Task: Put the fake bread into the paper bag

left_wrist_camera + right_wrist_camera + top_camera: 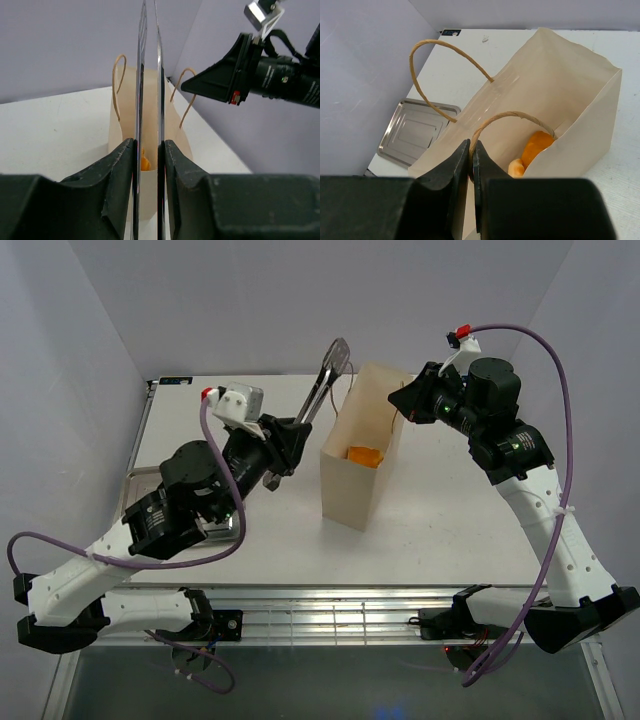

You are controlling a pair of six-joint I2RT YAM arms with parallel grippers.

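Note:
The paper bag (350, 495) stands upright in the middle of the table, open at the top. An orange piece of fake bread (364, 454) lies inside it. It also shows in the right wrist view (536, 144), with a paler piece (516, 168) beside it. My right gripper (471, 155) is shut on the near string handle (506, 116) at the bag's right rim (405, 400). My left gripper (288, 445) is shut on long metal tongs (326, 378), which point up over the bag's left side. Between the blades (159, 75) I see the bag (122, 130) and bread (145, 163).
A flat silver tray (417, 130) lies left of the bag and is mostly under my left arm in the top view. Purple-grey walls close in the table at the back and both sides. The bag's far handle (435, 46) stands free.

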